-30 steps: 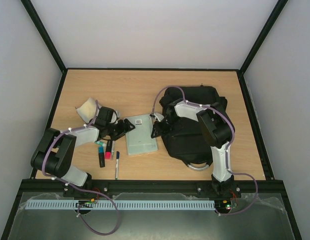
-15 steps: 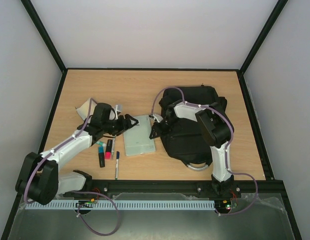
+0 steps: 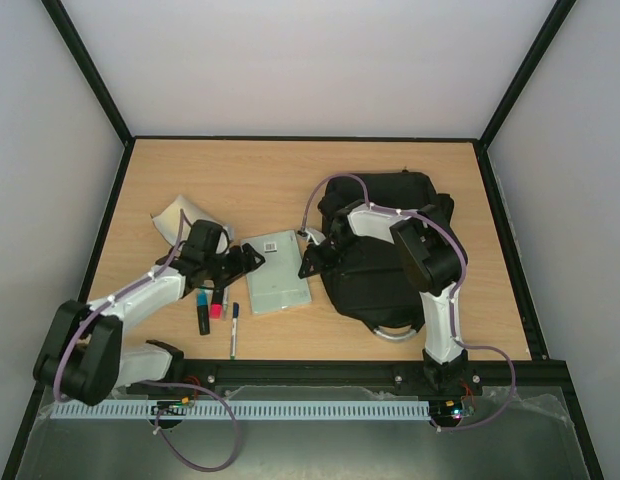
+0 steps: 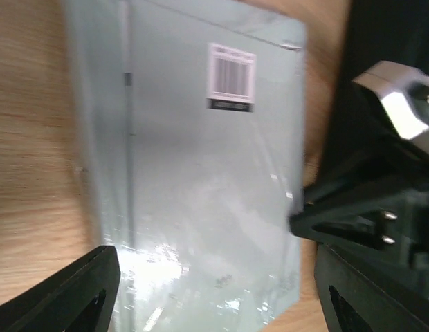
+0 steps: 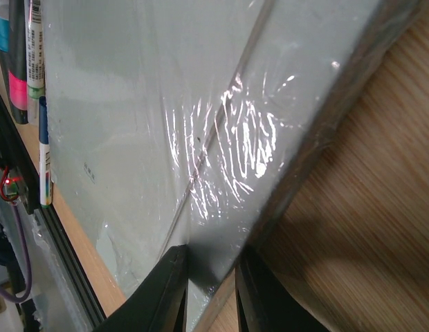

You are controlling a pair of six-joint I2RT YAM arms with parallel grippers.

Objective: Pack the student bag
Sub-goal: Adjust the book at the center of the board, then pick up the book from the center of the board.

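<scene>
One black student bag (image 3: 380, 285) (grey handle (image 3: 395, 333)), left end effector (image 3: 248, 258) agape, right end effector (image 5: 211, 283) pinching notebook (image 3: 278, 272).

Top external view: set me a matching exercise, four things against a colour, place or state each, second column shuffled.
Things:
1. student bag
2. wrapped notebook
3. left fingers
4. right fingers

Descriptions:
A. spread open, narrower than the notebook
B. closed on the notebook's edge
C. black, farthest right
D. pale green, between the two arms

Pairs: 1-C, 2-D, 3-A, 4-B
</scene>
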